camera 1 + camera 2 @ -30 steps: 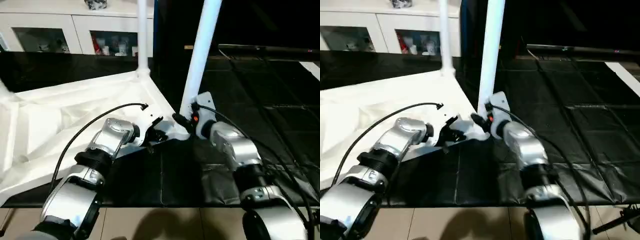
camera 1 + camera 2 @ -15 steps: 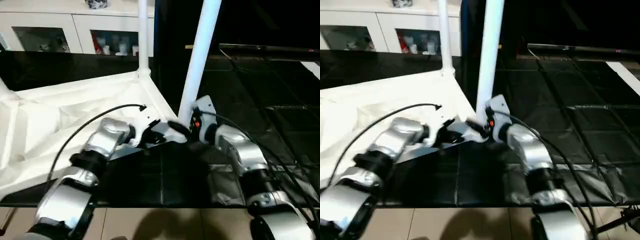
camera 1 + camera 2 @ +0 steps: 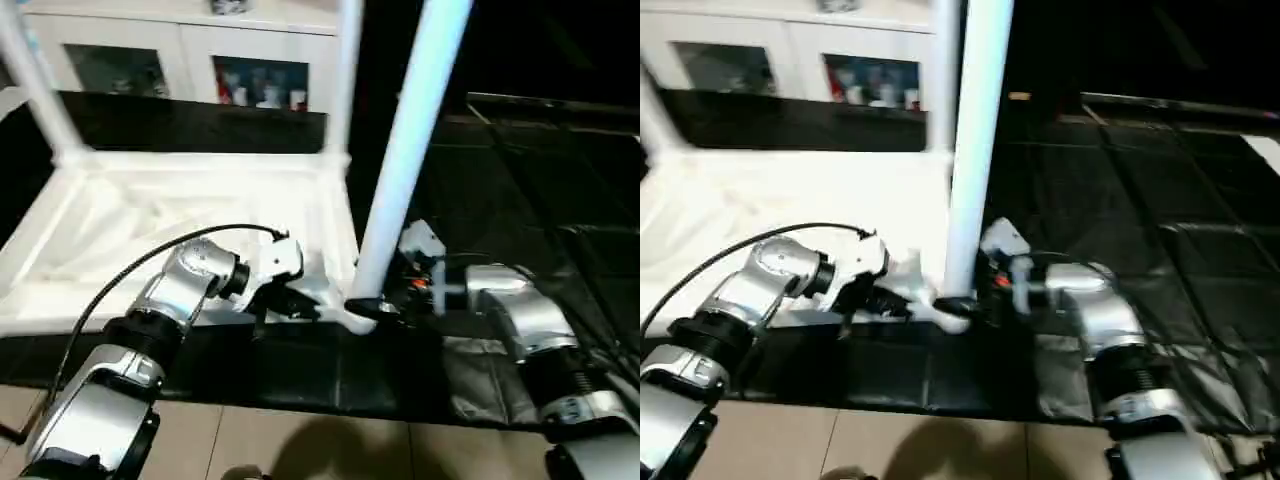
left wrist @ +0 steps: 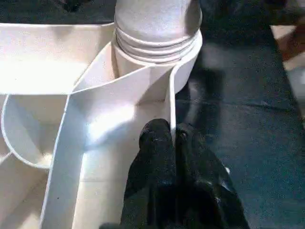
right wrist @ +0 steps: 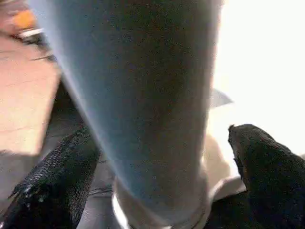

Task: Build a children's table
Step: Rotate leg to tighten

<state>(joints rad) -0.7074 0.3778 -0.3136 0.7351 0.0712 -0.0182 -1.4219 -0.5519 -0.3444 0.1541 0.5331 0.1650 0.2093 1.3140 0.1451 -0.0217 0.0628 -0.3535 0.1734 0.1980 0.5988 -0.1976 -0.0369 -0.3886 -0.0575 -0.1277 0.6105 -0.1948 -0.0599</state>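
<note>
The near leg (image 3: 405, 170), standing upright in the corner socket of the upturned table top (image 3: 180, 215), has just been let go by the right gripper (image 5: 162, 157), now spread wide around it, while a rim rib is pinched by the left gripper (image 4: 174, 138), suggesting the leg is seated.

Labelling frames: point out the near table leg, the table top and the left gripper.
near leg (image 3: 405, 170), left eye view, mid shaft.
table top (image 3: 150, 215), left eye view, ribbed underside.
left gripper (image 4: 172, 138), left wrist view, between the fingertips at a rib.
</note>
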